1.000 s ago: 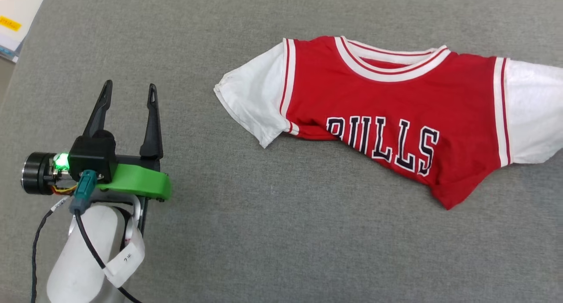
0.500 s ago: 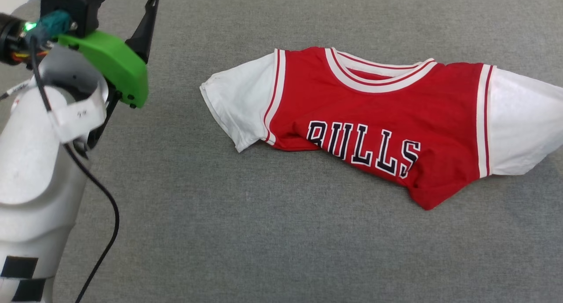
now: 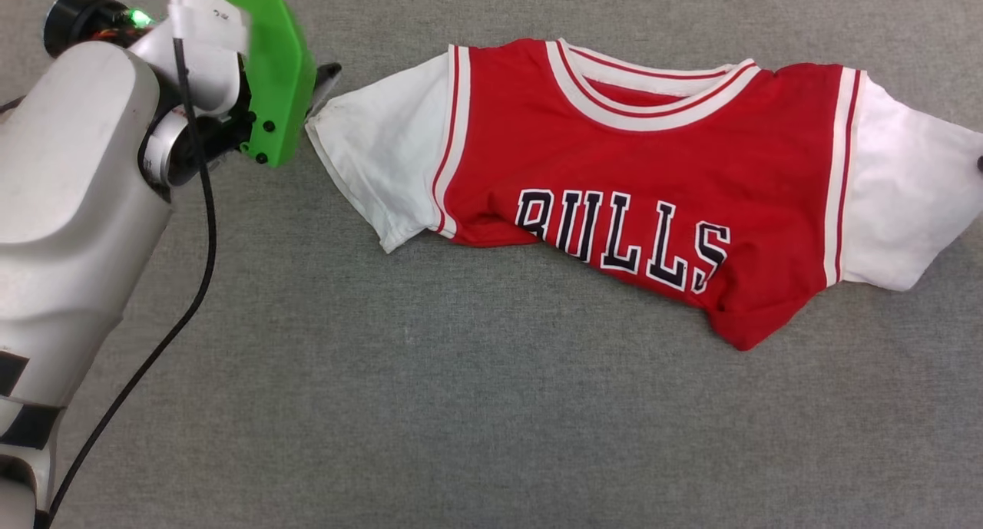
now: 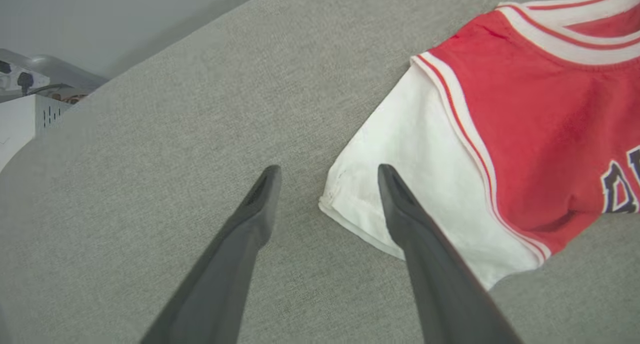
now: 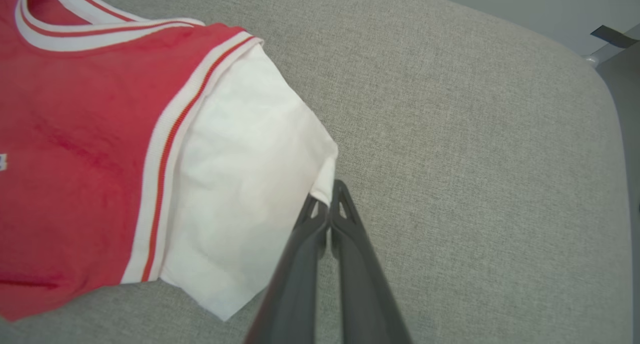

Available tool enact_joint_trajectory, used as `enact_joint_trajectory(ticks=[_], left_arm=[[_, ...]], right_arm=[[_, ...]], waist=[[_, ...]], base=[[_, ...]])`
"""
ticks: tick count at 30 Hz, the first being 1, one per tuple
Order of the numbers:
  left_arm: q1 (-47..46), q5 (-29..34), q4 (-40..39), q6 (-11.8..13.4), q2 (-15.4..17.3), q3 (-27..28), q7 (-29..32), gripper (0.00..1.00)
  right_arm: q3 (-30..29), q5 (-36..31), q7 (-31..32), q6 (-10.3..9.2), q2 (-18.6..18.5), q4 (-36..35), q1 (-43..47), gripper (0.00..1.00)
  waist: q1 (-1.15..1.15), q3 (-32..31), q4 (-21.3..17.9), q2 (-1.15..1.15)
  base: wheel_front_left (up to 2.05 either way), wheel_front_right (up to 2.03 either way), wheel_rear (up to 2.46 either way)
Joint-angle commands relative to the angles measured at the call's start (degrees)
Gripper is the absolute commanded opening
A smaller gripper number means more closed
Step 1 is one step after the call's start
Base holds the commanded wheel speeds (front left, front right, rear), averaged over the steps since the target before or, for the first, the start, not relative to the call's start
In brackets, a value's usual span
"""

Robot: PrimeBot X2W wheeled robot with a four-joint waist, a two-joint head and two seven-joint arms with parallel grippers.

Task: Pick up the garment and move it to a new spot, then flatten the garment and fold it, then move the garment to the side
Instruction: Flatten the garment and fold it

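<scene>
the red t-shirt (image 3: 637,153) lies front up on the grey cloth surface (image 3: 461,421), right of the middle. its collar is on the far side, and the black, white-edged letters "bulls" slant across the chest. its lower part is bunched under, so the red body ends in a point on the near side. the 2 short white sleeves spread out, 1 to the left and 1 to the right.

my left gripper (image 4: 328,168) is at the left sleeve (image 4: 415,184), jaws spread wide. its 2 dark fingers straddle the sleeve's outer corner: 1 stands over bare grey cloth, the other over the white fabric just inside the hem. i cannot tell whether either tip touches. in the head view my pale forearm (image 3: 69,206) and the green wrist bracket (image 3: 280,68) rise along the left edge, just beside that sleeve.

my right gripper (image 5: 326,196) is at the outer corner of the right sleeve (image 5: 240,174). its fingers are pressed together, with the corner of the hem nipped between their tips. the white fabric wrinkles toward that pinch.
</scene>
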Motion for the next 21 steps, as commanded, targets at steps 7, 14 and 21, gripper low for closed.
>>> enact_joint_trajectory(ticks=[7, 14, 21], left_arm=[[-2.13, -3.26, 6.4, -0.15, 1.37, -5.91, 2.52, 1.0], [-0.98, -6.51, 8.17, -0.15, 1.96, -13.71, 4.66, 1.0], [-2.02, -9.1, 7.39, -0.15, 2.9, -18.94, 0.7, 0.0]], right_arm=[[0.47, -1.56, 0.75, -0.04, 2.21, -1.14, -3.04, 0.0], [1.47, -1.91, 0.75, -0.04, 2.94, -0.66, -4.63, 0.0], [2.41, -2.04, -0.23, -0.04, 2.97, 0.2, -5.79, 0.0]], waist=[[0.0, 3.84, -2.56, 0.0], [0.0, 5.09, -2.73, 0.0], [0.0, 4.23, -2.05, 0.0]], base=[[0.0, 0.0, 0.0], [0.0, 0.0, 0.0], [0.0, 0.0, 0.0]])
